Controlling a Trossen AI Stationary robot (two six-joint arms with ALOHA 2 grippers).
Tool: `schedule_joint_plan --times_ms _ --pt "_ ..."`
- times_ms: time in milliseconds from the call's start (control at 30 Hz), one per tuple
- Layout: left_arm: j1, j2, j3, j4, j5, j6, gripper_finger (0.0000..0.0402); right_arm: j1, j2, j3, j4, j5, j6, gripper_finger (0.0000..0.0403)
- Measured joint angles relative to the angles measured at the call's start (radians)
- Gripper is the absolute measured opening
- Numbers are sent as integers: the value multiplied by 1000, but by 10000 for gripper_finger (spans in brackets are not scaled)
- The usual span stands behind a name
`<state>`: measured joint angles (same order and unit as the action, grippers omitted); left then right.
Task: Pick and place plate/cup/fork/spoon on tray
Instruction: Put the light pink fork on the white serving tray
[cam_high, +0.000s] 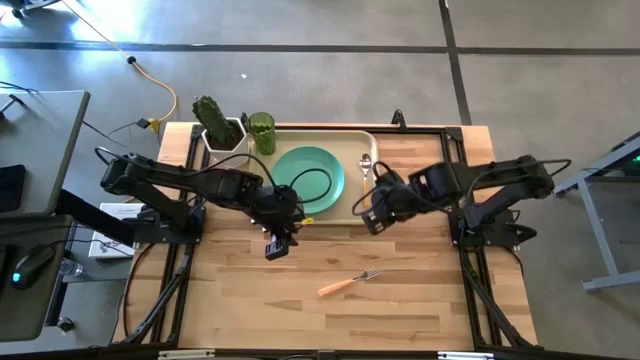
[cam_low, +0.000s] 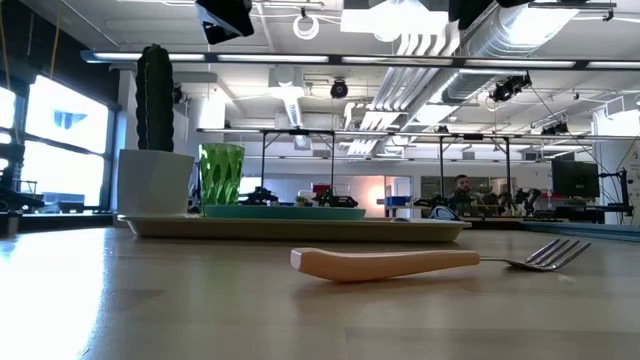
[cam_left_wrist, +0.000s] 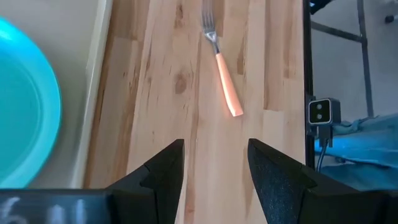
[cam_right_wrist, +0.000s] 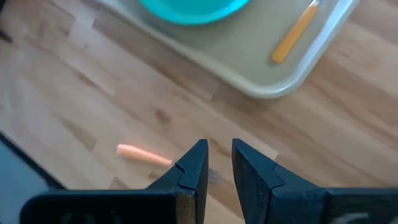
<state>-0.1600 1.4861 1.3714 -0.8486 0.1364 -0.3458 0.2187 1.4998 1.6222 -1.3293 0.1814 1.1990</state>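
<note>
The beige tray (cam_high: 350, 205) lies at the table's far middle. The teal plate (cam_high: 308, 178) rests flat on it. The green cup (cam_high: 262, 130) stands upright at the tray's far left corner. The spoon (cam_high: 366, 170) lies on the tray's right part, and its orange handle (cam_right_wrist: 292, 36) shows in the right wrist view. The fork (cam_high: 348, 283) lies flat on the bare table, nearer than the tray; it also shows in the left wrist view (cam_left_wrist: 221, 71). My left gripper (cam_high: 276, 247) is open and empty above the table, near the tray's near left edge. My right gripper (cam_high: 371, 221) hovers off the tray's near right corner, narrowly open and empty.
A white square pot with a dark cactus (cam_high: 220, 128) stands left of the cup, beside the tray. The black table frame (cam_high: 470, 250) runs along both sides. Bare wood lies around the fork (cam_low: 400, 263).
</note>
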Motion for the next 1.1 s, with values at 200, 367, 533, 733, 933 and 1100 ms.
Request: schedule_joint_plan --times_ms 200,367,533,733,933,1100 --pt "0 0 25 0 0 69 166 92 0 0 42 -2 18 61" --pt "0 0 45 0 0 125 166 164 33 0 122 -2 -79 61" --pt "4 0 63 -14 2 141 166 215 102 0 160 1 -177 62" --pt "18 -1 73 -46 2 141 166 240 176 0 178 -6 -161 63" --pt "24 -14 74 -79 1 139 166 240 233 0 231 -37 -104 92" --pt "23 -25 74 -78 2 138 166 240 293 0 300 -56 -289 130"
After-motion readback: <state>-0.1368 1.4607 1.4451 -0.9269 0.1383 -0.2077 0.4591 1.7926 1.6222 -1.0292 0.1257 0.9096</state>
